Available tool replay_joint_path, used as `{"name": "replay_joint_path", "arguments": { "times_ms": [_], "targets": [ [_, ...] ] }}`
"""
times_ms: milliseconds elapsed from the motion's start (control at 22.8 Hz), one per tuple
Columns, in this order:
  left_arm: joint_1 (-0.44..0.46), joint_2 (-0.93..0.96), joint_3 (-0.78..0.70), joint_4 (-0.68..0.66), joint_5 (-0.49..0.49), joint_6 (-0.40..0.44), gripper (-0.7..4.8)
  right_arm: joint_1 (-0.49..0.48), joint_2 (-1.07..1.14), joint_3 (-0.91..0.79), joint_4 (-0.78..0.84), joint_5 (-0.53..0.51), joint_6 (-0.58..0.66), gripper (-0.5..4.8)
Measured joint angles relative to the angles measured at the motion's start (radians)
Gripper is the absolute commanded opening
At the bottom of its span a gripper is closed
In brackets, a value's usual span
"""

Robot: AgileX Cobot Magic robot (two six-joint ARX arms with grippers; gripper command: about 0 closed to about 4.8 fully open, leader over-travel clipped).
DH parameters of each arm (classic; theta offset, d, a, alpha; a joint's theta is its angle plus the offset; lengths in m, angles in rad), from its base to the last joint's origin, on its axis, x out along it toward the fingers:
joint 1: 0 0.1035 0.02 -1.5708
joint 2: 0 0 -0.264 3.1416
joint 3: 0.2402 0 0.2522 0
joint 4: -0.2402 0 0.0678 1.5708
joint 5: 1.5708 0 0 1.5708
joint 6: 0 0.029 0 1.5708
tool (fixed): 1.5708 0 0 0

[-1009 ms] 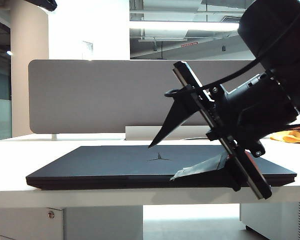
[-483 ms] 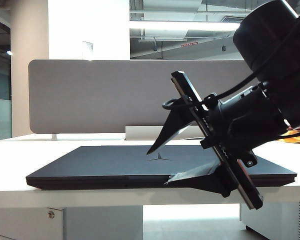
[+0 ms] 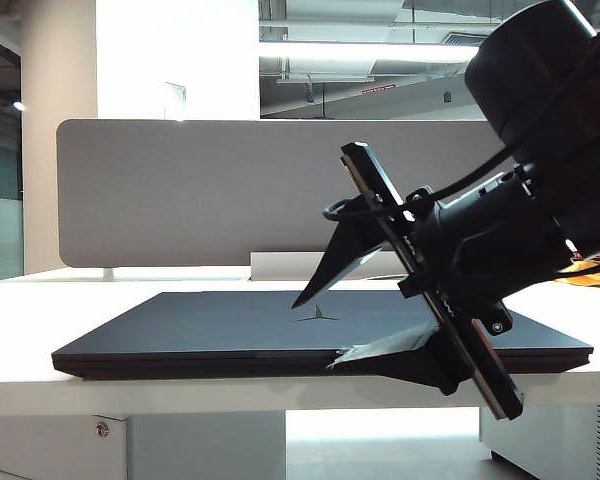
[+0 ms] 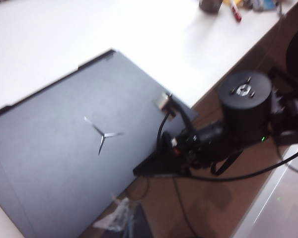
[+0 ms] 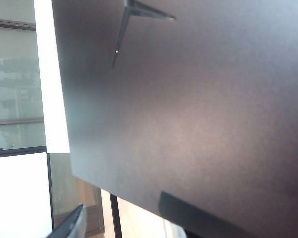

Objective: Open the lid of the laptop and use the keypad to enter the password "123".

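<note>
The laptop (image 3: 320, 335) is lying closed and flat on the white desk (image 3: 130, 385), its front edge running close along the desk's near edge. The lid (image 3: 280, 315) is sitting fully down, its three-pointed emblem (image 3: 318, 315) facing up at the centre. Behind the laptop a grey rounded-corner divider (image 3: 200, 190) is standing upright across the desk.

The right pincer (image 3: 325, 330) is hanging at the right part of the laptop's front edge, tilted, with its two black triangular fingers spread wide. The upper finger (image 3: 335, 265) is pointing down toward the lid near the emblem, while the lower finger (image 3: 390, 355) is sitting level with the front edge, its taped tip at the seam; whether it is touching the edge cannot be told. Nothing is being pinched between them. In the right wrist view the lid (image 5: 198, 114) is filling most of the picture, with one finger (image 5: 69, 225) showing just off the laptop's edge.

The left wrist view is looking down on the closed lid (image 4: 64, 163) and on the right arm (image 4: 243, 106) beside the desk edge. The left pincer's closed, taped fingertips are appearing at the bottom of that picture.
</note>
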Motion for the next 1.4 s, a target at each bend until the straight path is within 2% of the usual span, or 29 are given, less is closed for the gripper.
{"name": "replay_joint_path", "arguments": {
  "times_ms": [351, 570, 878, 1009, 1053, 1229, 1404],
  "targets": [
    [0.000, 0.000, 0.029, -0.004, 0.008, 0.003, -0.04, 0.003, 0.001, -0.003, 0.003, 0.042, 0.010, 2.20],
    [0.000, 0.000, 0.029, -0.007, 0.008, 0.018, -0.04, 0.006, 0.011, -0.014, 0.037, 0.047, -0.007, 0.89],
    [0.000, 0.000, 0.029, -0.033, -0.002, 0.022, -0.04, 0.025, 0.010, -0.013, 0.103, 0.039, -0.074, 0.79],
    [0.000, 0.000, 0.029, -0.037, -0.003, 0.022, -0.04, 0.026, 0.010, -0.014, 0.127, 0.037, -0.080, 0.28],
    [0.000, 0.000, 0.029, -0.041, -0.004, 0.022, -0.04, 0.026, 0.010, -0.014, 0.149, 0.031, -0.082, -0.08],
    [0.000, 0.000, 0.029, -0.045, -0.004, 0.022, -0.04, 0.025, -0.022, 0.015, 0.192, 0.001, -0.146, -0.09],
    [0.000, 0.000, 0.029, -0.045, -0.004, 0.022, -0.04, 0.025, -0.059, 0.084, 0.122, -0.006, -0.229, -0.09]
  ]
}}
